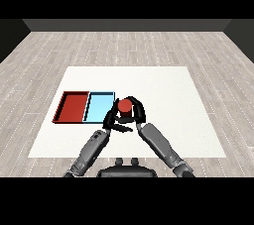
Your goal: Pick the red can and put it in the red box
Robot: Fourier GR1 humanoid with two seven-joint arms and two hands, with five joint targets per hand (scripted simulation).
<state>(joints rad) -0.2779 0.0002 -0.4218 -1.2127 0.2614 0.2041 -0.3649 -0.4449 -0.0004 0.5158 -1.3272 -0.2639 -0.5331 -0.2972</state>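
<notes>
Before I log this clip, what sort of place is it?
Probably a bare test room for tabletop sorting: a white table on a grey plank floor, holding only a red tray, a light blue tray and a red can.

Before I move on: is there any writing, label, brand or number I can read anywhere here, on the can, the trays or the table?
None can be read.
red can: plain red on the part that shows; the right hand curls round it and hides most of its side.
red tray: no marks.
light blue tray: no marks.
table: plain white.
left hand: black, no writing.
</notes>
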